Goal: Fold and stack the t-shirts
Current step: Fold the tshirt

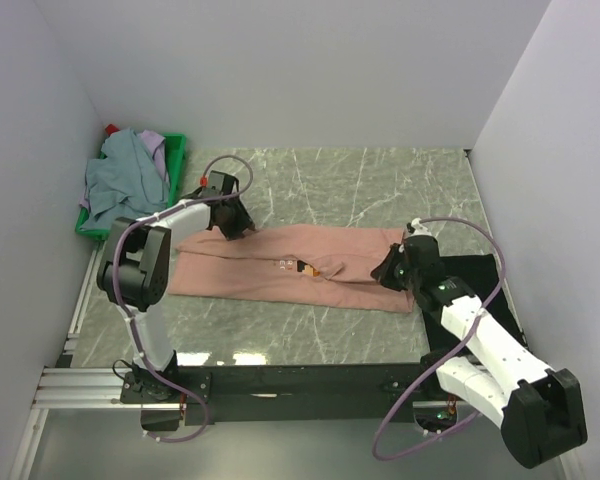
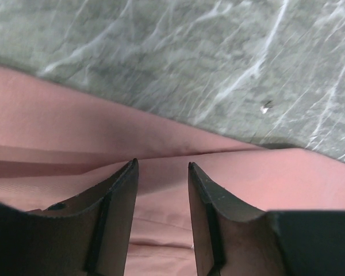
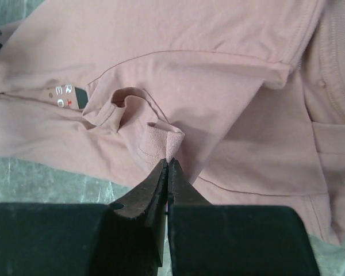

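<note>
A salmon-pink t-shirt lies in a long band across the marble table, its small chest print facing up. My left gripper hovers open over the shirt's far left edge; in the left wrist view the pink cloth lies under the spread left gripper. My right gripper is at the shirt's right end. In the right wrist view my right gripper is shut on nothing, above the pink t-shirt. A black t-shirt lies partly under the right arm.
A green crate at the back left holds a grey-blue shirt and a lavender one. White walls close in on three sides. The table's metal rail runs along the near edge.
</note>
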### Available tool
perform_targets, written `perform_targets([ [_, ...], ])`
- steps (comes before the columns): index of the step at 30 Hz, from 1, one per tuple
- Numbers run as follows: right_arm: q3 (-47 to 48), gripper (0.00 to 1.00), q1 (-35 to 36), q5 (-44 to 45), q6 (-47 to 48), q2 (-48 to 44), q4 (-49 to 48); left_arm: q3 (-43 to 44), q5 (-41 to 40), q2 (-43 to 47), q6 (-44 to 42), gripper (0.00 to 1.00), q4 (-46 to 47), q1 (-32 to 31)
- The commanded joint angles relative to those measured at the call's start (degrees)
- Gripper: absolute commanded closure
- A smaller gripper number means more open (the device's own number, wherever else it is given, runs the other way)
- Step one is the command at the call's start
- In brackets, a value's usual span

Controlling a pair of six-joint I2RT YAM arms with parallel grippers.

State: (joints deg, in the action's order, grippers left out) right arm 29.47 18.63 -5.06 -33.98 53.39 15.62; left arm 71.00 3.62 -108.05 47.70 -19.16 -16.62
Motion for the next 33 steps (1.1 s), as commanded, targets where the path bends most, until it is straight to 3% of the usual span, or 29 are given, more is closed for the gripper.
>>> perform_targets([
  [1,-1.26,0.96,0.18,3.21,-0.92,-1.62,1.61,-1.48,-0.89,4.16,0.11,0.55,0.87,0.10],
  [9,-2.40,0.95,0.17,4.09,-2.41,-0.30,1.87,-6.40,-2.56,8.55,0.20,0.54,2.81,0.27],
  [11,-2.58,0.90,0.18,4.53,-2.50,-1.17,2.75,-7.19,-3.44,9.52,0.28,0.54,2.64,0.36],
  [15,-1.71,0.62,0.17,4.97,-2.67,-3.81,5.21,-10.44,-6.87,14.09,1.51,0.53,3.25,1.68],
  [21,2.95,0.47,2.10,8.13,-1.01,-6.02,8.56,-12.90,-12.75,17.69,3.62,0.53,0.18,4.05],
  [25,6.46,0.45,5.61,7.25,0.05,1.44,5.83,-15.62,-13.20,19.10,5.55,0.54,0.61,6.50],
  [33,14.99,0.44,10.81,14.37,0.58,19.82,0.56,-18.00,-10.21,19.54,5.65,0.55,1.58,10.29],
])
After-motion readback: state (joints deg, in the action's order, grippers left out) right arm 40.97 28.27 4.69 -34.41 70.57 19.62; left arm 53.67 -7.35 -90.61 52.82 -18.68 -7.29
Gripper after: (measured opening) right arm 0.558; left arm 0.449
